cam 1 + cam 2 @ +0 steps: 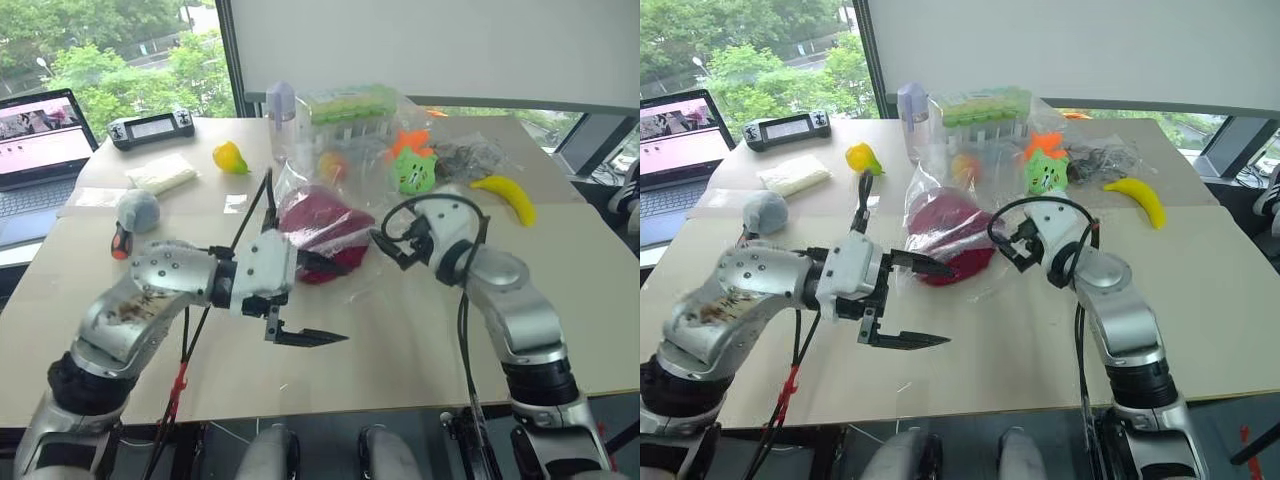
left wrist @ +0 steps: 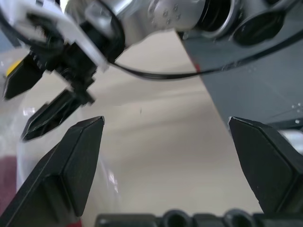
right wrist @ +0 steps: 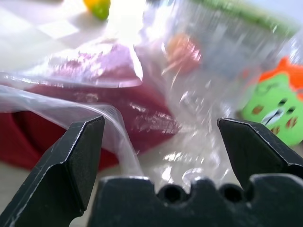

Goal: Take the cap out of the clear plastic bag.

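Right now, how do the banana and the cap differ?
The banana is yellow, curved and lies bare on the table; the cap is dark red, soft and sits inside the clear plastic bag. The banana lies far right; the cap lies mid-table between both grippers. Neither is held.
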Controlling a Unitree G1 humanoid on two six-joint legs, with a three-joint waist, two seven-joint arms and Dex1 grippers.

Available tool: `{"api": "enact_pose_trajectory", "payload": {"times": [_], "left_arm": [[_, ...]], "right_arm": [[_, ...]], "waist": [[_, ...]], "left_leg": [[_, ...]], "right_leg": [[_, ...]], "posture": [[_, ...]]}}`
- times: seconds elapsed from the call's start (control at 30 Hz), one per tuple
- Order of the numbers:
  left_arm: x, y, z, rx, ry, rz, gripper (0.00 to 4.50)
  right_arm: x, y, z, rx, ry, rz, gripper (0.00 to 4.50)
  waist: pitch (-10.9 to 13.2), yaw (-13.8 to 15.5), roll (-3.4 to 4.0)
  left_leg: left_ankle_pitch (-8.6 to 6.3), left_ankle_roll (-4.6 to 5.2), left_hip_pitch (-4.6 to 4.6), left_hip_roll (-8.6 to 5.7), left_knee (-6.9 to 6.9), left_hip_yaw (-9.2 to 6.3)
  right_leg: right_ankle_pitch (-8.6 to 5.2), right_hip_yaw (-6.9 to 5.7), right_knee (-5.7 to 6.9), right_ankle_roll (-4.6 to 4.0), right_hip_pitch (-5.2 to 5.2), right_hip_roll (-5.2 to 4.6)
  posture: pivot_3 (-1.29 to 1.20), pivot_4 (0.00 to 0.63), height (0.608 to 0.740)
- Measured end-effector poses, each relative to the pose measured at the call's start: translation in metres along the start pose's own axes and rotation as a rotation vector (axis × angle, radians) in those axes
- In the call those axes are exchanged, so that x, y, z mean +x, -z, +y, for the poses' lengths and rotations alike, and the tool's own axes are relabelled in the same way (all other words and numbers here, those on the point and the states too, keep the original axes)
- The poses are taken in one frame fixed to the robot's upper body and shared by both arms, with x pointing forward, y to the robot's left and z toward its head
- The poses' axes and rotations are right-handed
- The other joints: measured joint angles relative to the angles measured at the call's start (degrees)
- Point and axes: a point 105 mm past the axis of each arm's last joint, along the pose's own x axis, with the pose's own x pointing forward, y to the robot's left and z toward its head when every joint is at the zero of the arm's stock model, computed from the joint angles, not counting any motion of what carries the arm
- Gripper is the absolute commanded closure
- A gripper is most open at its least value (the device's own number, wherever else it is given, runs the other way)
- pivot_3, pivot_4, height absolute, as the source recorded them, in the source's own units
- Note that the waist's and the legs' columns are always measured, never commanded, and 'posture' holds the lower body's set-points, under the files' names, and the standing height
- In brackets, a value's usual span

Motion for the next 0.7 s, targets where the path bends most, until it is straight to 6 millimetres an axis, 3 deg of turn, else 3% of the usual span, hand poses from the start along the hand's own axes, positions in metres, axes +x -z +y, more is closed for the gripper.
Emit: {"api": "enact_pose_trajectory", "payload": {"times": [0.17, 0.4, 0.57, 0.7], "left_arm": [[0.002, -0.008, 0.001, -0.051, 0.003, -0.018, 0.00], [-0.001, -0.020, 0.003, -0.075, -0.032, -0.044, 0.00], [0.001, -0.020, -0.003, -0.082, -0.033, -0.047, 0.00], [0.001, -0.019, -0.004, -0.112, -0.028, -0.048, 0.00]], "right_arm": [[0.001, 0.004, 0.004, -0.068, -0.029, 0.032, 0.01], [-0.007, 0.041, 0.023, -0.168, -0.122, 0.168, 0.01], [-0.002, 0.042, 0.020, -0.198, -0.108, 0.165, 1.25], [0.001, 0.034, 0.020, -0.215, -0.100, 0.132, 2.73]], "waist": [[0.0, 0.0, 0.00], [0.0, -0.1, 0.00], [0.0, -0.1, 0.00], [0.0, -0.1, 0.00]], "left_leg": [[0.00, 0.00, 0.00, 0.00, -0.01, 0.01], [0.00, 0.01, 0.01, 0.00, -0.01, 0.02], [0.00, 0.00, 0.12, 0.01, -0.04, 0.04], [0.02, -0.02, 0.12, 0.01, -0.04, 0.04]], "right_leg": [[0.00, 0.01, 0.00, 0.00, -0.01, 0.02], [0.00, 0.04, -0.01, 0.00, -0.01, 0.02], [-0.01, 0.10, 0.03, -0.01, 0.03, 0.04], [-0.01, 0.09, 0.00, -0.01, 0.05, 0.04]], "posture": [[0.00, 0.150, 0.740], [0.00, 0.150, 0.740], [0.00, 0.150, 0.740], [0.00, 0.150, 0.740]]}}
